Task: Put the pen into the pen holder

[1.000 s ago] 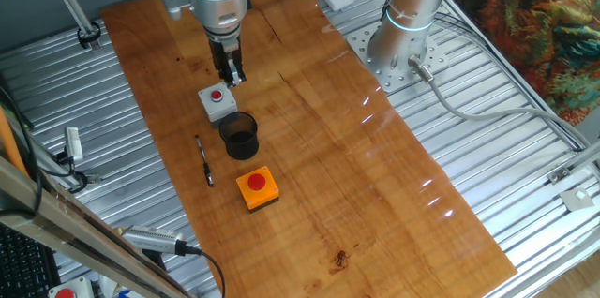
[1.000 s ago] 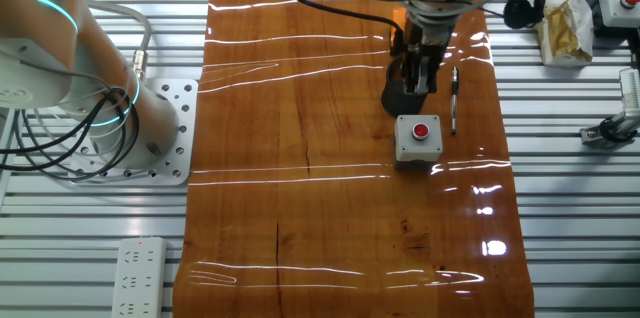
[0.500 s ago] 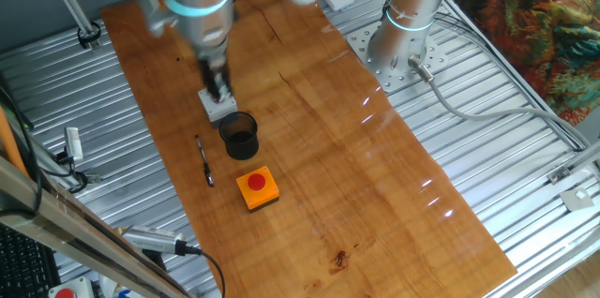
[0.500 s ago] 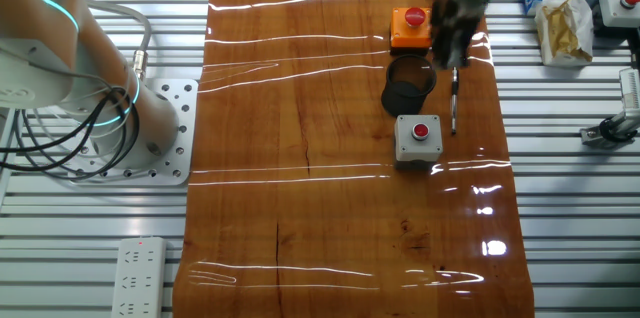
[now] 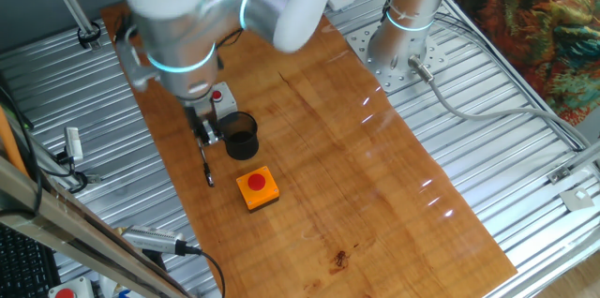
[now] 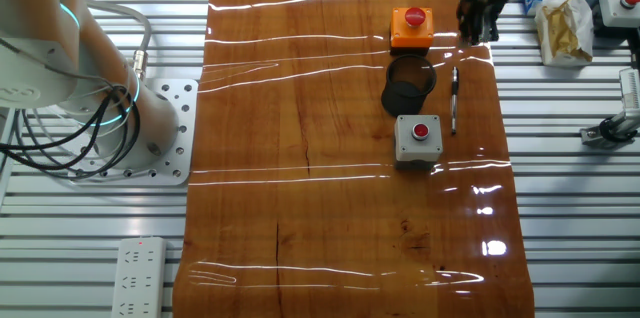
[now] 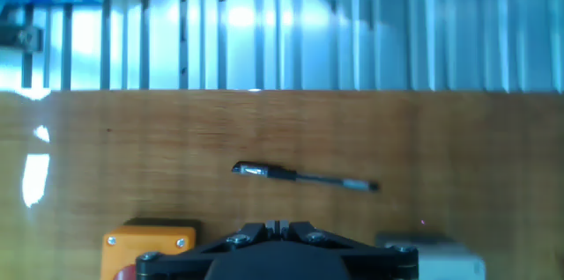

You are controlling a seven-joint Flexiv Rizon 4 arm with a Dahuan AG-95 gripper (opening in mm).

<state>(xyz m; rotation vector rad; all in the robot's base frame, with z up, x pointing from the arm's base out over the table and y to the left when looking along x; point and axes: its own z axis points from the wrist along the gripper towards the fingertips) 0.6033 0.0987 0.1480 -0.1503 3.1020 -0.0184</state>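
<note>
A: Near the table's edge, just beside the small black cylindrical cup (image 5: 239,136), the thin dark pen with the lighter tip (image 5: 204,161) lies flat on the glossy orange-brown wooden tabletop (image 5: 356,176). Nothing holds it.

B: And the two-finger gripper (image 5: 203,131)?

A: A second ago it hung over the grey box with the red button (image 6: 417,139). Since then the arm has swung sideways, past the cup, and now the gripper hovers above the pen's side of the board. In the other fixed view it sits out by the board's right edge, close to the orange box with the red button (image 6: 411,27).

B: Fingers apart or together?

A: In the hand view the two fingers meet at a seam in the middle of the bottom edge (image 7: 278,227), so they look pressed together, with nothing between them. The pen (image 7: 304,177) lies crosswise ahead of them, clear of the fingers.

B: So what does the move mean?

A: I judge it an approach to the pick. The cup is empty and upright and the pen (image 6: 454,100) hasn't shifted. The fingers would need to part, line up across the shaft and come down.
</note>
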